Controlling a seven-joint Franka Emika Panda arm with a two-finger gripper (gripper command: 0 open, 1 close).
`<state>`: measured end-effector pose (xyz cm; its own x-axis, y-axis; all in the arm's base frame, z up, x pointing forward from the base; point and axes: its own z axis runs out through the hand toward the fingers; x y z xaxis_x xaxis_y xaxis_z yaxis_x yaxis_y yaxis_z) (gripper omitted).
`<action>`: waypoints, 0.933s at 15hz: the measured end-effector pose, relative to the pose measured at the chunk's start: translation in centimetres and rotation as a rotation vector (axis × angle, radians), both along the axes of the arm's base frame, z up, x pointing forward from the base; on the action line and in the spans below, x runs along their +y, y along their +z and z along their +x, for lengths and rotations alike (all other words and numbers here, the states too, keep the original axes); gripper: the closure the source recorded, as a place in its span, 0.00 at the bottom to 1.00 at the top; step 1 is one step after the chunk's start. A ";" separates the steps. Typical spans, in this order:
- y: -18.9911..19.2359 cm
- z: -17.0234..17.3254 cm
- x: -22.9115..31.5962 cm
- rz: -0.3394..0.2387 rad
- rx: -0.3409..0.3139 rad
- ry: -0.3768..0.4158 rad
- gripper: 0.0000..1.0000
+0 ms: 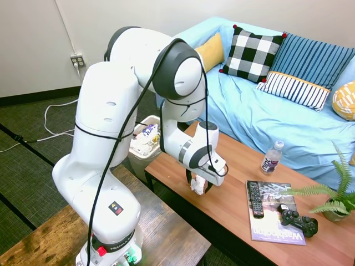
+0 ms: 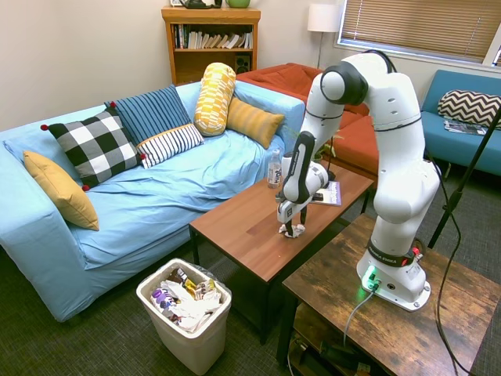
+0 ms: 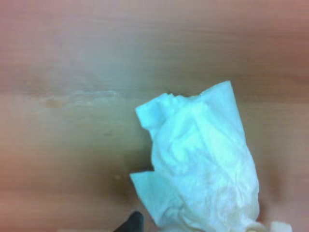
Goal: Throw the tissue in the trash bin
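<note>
The tissue [image 1: 197, 186] [image 2: 295, 230], a small crumpled white wad, rests on the wooden coffee table [image 1: 230, 213] [image 2: 243, 227] near its front edge. My gripper [image 1: 198, 185] [image 2: 293, 227] is lowered over it, pointing down, open, with one dark finger on each side of the wad. The wrist view shows the tissue [image 3: 203, 164] close up against the wood. The trash bin [image 1: 145, 138] [image 2: 192, 345], white with a liner and full of wrappers and papers, stands on the carpet off the table's end, partly hidden behind the arm in the first exterior view.
Further along the table lie a magazine [image 1: 274, 219], a TV remote [image 1: 255, 199], a black game controller [image 1: 297, 217], a water bottle [image 1: 271, 158] [image 2: 274, 168] and a potted fern [image 1: 333, 199]. A blue sofa [image 1: 266, 111] with cushions runs behind the table.
</note>
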<state>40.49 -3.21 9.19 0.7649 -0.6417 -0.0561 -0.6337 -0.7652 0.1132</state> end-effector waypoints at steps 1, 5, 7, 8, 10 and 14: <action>-0.3 0.2 0.0 0.005 0.001 -0.002 1.00; -0.6 0.9 0.6 0.022 -0.005 -0.003 1.00; -0.8 0.9 0.6 0.027 -0.002 -0.009 1.00; -0.9 0.8 0.6 0.028 0.002 -0.011 1.00; -1.4 0.7 0.8 0.030 0.009 -0.015 1.00; -1.4 0.9 1.0 0.036 0.004 -0.022 1.00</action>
<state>41.43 -2.20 7.81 0.7505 -0.6556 -0.0828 -0.6498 -0.7550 0.0881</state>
